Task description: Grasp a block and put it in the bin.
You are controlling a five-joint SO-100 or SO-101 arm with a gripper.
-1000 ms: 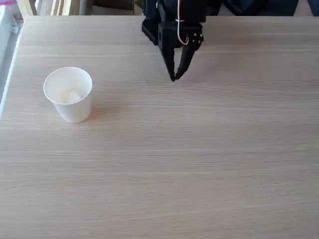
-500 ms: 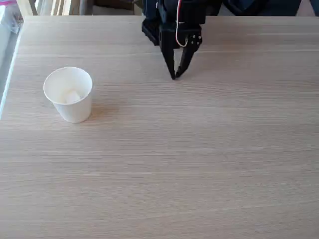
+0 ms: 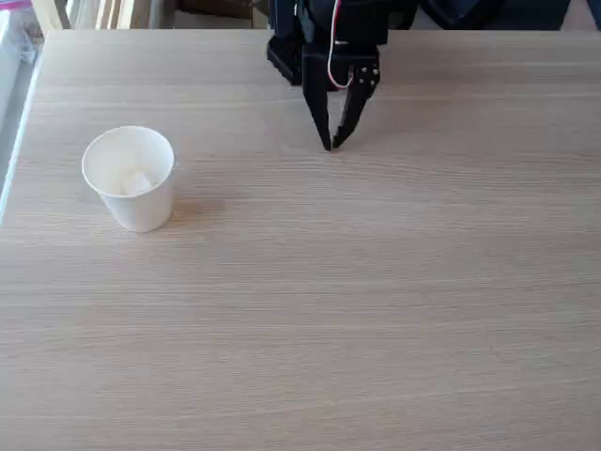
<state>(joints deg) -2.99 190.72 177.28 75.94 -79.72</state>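
Pale wood-grain desk (image 3: 376, 310) fills the fixed view, with the arm mounted at the far edge. From my remote station I read the fingers (image 3: 328, 146) as closed tip to tip, pointing down toward the desk near the far centre, with nothing held between them. The bin (image 3: 130, 178) stands upright at the left, well apart from the fingers. The block (image 3: 138, 181) lies inside the bin, on its bottom; I judge the placement complete.

Hazards from this state:
- The fingertips appear very close to the desk surface; I cannot tell whether they touch. Any downward drift risks scraping the wood.
- A sweep to the left at low height could strike the bin, which looks light, and tip it, spilling the block.
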